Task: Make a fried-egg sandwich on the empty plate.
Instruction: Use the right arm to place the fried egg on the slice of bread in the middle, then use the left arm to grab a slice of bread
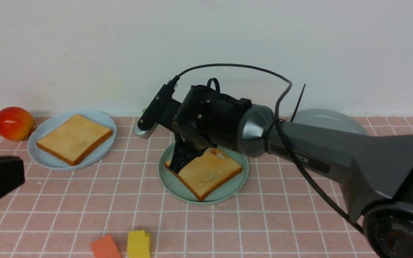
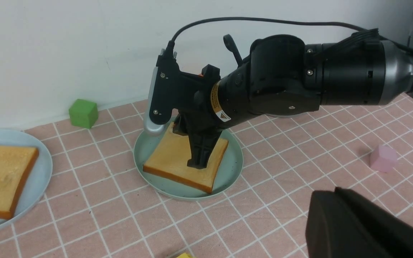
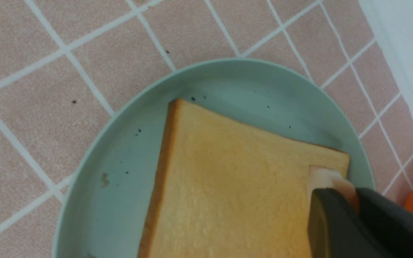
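Toast point(image 1: 206, 172) on mint plate point(image 1: 172, 184), corner toward robot; right end effector point(image 3: 354, 197) pinches fried egg point(image 3: 325, 177); left end effector point(image 1: 13, 173) state unclear.

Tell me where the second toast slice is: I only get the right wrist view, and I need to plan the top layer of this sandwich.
Observer: The second toast slice lies flat on the light blue plate, to the robot's left of the mint-green plate.
Operator: Anything close to that plate?
Observer: A red-and-yellow toy fruit sits just beyond its left rim.
Operator: And behind my arm?
Observer: A grey-blue plate shows past the right arm, which hides part of it.
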You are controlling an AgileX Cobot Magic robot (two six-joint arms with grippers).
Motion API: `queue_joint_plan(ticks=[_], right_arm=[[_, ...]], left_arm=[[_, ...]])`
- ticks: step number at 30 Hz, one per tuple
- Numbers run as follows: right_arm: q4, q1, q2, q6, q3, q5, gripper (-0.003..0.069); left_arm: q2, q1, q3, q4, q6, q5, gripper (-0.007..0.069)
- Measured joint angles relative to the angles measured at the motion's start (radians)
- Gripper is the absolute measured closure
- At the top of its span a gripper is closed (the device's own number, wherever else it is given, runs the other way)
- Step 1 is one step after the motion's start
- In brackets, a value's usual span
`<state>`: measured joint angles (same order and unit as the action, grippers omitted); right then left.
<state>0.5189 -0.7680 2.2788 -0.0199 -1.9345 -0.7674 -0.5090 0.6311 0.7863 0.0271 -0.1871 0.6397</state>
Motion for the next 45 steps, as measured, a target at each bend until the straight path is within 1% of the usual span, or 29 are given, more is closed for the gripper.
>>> queue_joint_plan(ticks=[4, 6, 8, 10, 11, 12, 16, 19, 21, 25, 27, 30, 31, 32, 33, 35, 37, 39, 40, 42, 43, 44, 45], right_arm=[[-0.016, -0.001, 0.0, -0.01, 0.0, -0.001, 0.0567], [-0.019, -0.004, 0.0, -0.025, 0.0, -0.011, 0.0533], [-0.026, -0.01, 0.0, -0.036, -0.001, -0.027, 0.0483], [-0.035, -0.018, 0.0, -0.043, -0.001, -0.041, 0.0397], [-0.035, -0.021, 0.0, -0.043, -0.001, -0.042, 0.0368], [-0.037, -0.026, 0.0, -0.046, -0.001, -0.047, 0.0267], [-0.047, -0.039, 0.0, -0.049, -0.002, -0.067, 0.0111], [-0.066, -0.052, -0.012, -0.05, -0.002, -0.097, 0.0034], [-0.077, -0.063, -0.035, -0.05, -0.004, -0.123, 0.0019], [-0.101, -0.085, -0.106, -0.05, -0.004, -0.17, 0.0054], [-0.117, -0.101, -0.179, -0.054, -0.005, -0.236, 0.0111], [-0.158, -0.11, -0.292, -0.062, -0.006, -0.366, 0.0241], [-0.177, -0.11, -0.351, -0.064, -0.006, -0.424, 0.0314], [-0.185, -0.109, -0.393, -0.065, -0.002, -0.445, 0.037], [-0.192, -0.109, -0.429, -0.069, 0.005, -0.453, 0.0403], [-0.218, -0.108, -0.535, -0.075, 0.054, -0.465, 0.0525], [-0.24, -0.109, -0.612, -0.078, 0.094, -0.472, 0.0614], [-0.261, -0.109, -0.69, -0.092, 0.153, -0.478, 0.066], [-0.268, -0.109, -0.758, -0.108, 0.204, -0.481, 0.0669], [-0.271, -0.109, -0.806, -0.125, 0.244, -0.483, 0.0669], [-0.273, -0.109, -0.892, -0.144, 0.317, -0.485, 0.0669], [-0.273, -0.109, -0.901, -0.145, 0.326, -0.486, 0.0669], [-0.273, -0.109, -0.976, -0.16, 0.383, -0.488, 0.0669]], left_arm=[[0.0, 0.0, 0.0, 0.0, 0.0, 0.0, 0.0615], [0.0, 0.0, 0.0, -0.002, 0.0, 0.0, 0.0615], [0.0, 0.0, 0.0, -0.002, 0.0, 0.0, 0.0615], [0.0, 0.0, 0.0, -0.002, 0.0, 0.0, 0.0615], [0.0, 0.0, 0.0, -0.002, 0.0, 0.0, 0.0615], [0.0, 0.0, 0.0, -0.002, 0.0, 0.0, 0.0615], [0.0, 0.0, 0.0, -0.002, 0.0, -0.001, 0.0617], [0.0, 0.0, 0.0, -0.002, 0.0, -0.001, 0.0617], [0.0, 0.0, 0.0, -0.002, 0.0, -0.001, 0.0617], [0.0, 0.0, 0.0, -0.001, 0.0, -0.001, 0.0617], [0.0, 0.0, 0.0, 0.0, 0.0, 0.003, 0.0617], [0.0, 0.0, 0.0, 0.0, 0.0, 0.019, 0.0613], [-0.003, 0.0, 0.0, 0.0, 0.0, 0.029, 0.0613], [-0.009, 0.0, 0.0, 0.0, -0.001, 0.034, 0.0613], [-0.015, 0.0, 0.0, 0.0, -0.003, 0.039, 0.0614], [-0.067, 0.0, 0.0, 0.0, -0.017, 0.056, 0.0631], [-0.127, 0.0, 0.003, 0.001, -0.033, 0.078, 0.0638], [-0.203, 0.0, 0.016, 0.002, -0.047, 0.11, 0.0638], [-0.274, 0.0, 0.035, 0.002, -0.05, 0.128, 0.0638], [-0.336, -0.002, 0.057, 0.005, -0.05, 0.153, 0.0638], [-0.407, -0.016, 0.085, 0.005, -0.043, 0.171, 0.0638], [-0.426, -0.022, 0.094, 0.006, -0.04, 0.175, 0.0638], [-0.496, -0.055, 0.13, 0.005, -0.024, 0.187, 0.0638]])
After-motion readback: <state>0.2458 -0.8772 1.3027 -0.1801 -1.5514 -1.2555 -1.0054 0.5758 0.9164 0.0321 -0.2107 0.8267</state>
